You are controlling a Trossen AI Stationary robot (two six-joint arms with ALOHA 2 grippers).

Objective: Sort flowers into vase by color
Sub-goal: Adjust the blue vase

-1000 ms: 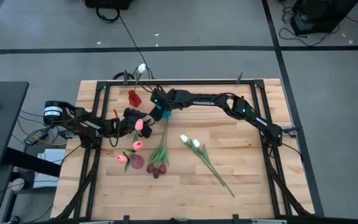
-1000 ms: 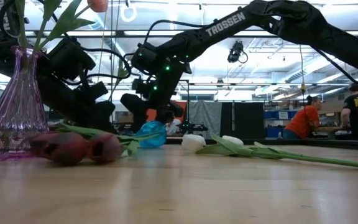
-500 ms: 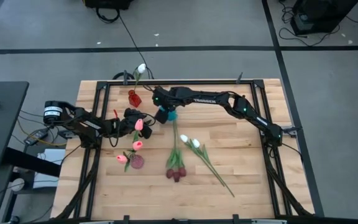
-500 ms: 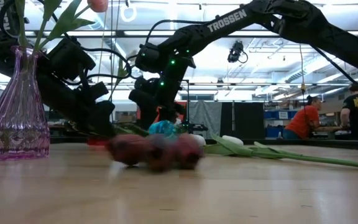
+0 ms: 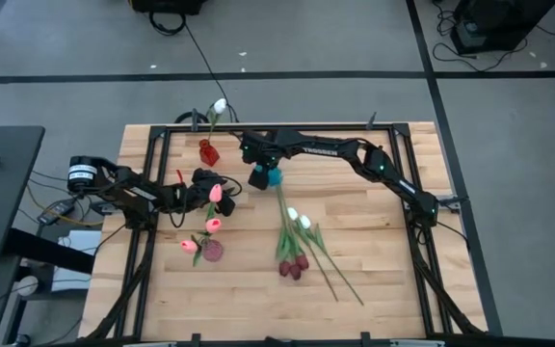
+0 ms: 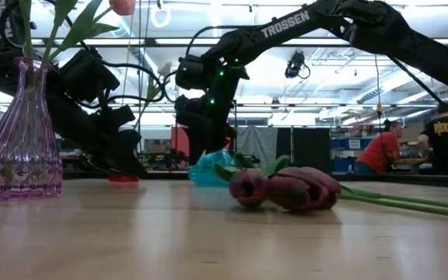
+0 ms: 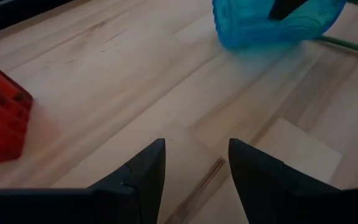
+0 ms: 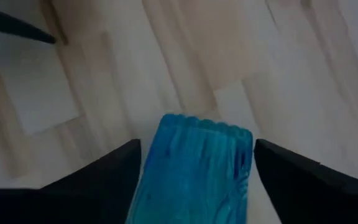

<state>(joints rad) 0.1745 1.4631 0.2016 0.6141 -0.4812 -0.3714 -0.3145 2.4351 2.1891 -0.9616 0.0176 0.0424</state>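
Note:
A blue vase lies tipped on its side at the table's far middle, between the fingers of my right gripper. Dark maroon tulips stick into its mouth by their stems; their heads lie on the table. Two white tulips lie flat under those stems. A pink glass vase holds pink tulips. A red vase holds one white tulip. My left gripper is open and empty, low over the table between the red and blue vases. My right gripper is opening around the blue vase's body, no longer pinching it between its two fingers, one on each side. The fingers come from above and the far side, slanting down. The vase is tipped over with its mouth toward the near edge; its lower side looks to be on the table.
The black frame rails run along the table's left, right and far edges. The left arm lies low across the left side. People stand in the room beyond the table. Bare wood lies at the near right.
My right gripper has gone a little toward the table's right edge and turned the blue vase about. The maroon tulips have swung with it: their heads have slid along the table from beside the pink vase toward the right, and now lie just left of the white tulips' stems.

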